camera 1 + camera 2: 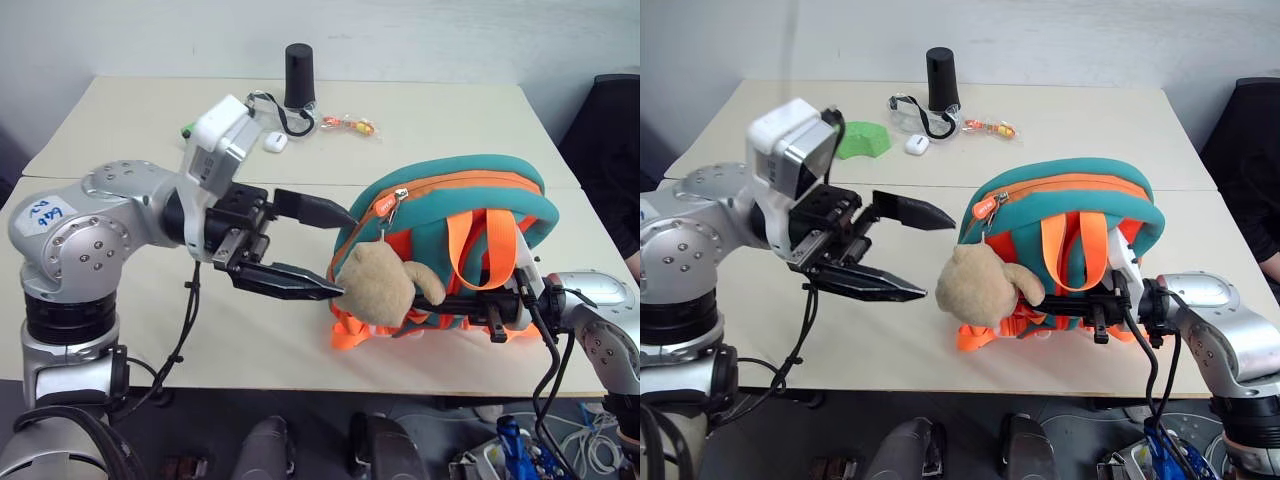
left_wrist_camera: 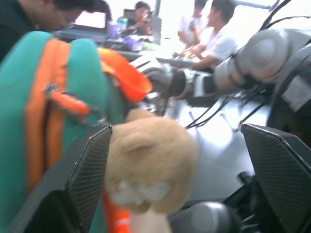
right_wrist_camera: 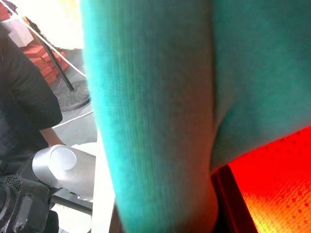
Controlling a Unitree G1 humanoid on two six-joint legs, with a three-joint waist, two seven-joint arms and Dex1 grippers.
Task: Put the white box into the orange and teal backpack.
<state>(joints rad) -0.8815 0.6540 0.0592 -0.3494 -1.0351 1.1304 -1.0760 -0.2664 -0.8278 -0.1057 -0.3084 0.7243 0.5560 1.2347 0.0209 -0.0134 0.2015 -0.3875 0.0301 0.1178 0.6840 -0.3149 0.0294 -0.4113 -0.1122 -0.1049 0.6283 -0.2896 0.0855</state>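
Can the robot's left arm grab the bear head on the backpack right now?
Probably yes. The left gripper has its jaws wide open right beside the bear head, with nothing between them.

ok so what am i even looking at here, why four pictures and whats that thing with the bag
It is a two-armed robot. Two pictures come from cameras on its head, looking down at a table; the other two come from cameras on its wrists. An orange and teal backpack with a plush bear head stands on the table. The right gripper is shut on the backpack. The left gripper is open, empty, beside the bear. Farther back lie a black cylinder, a green object and a small white item.
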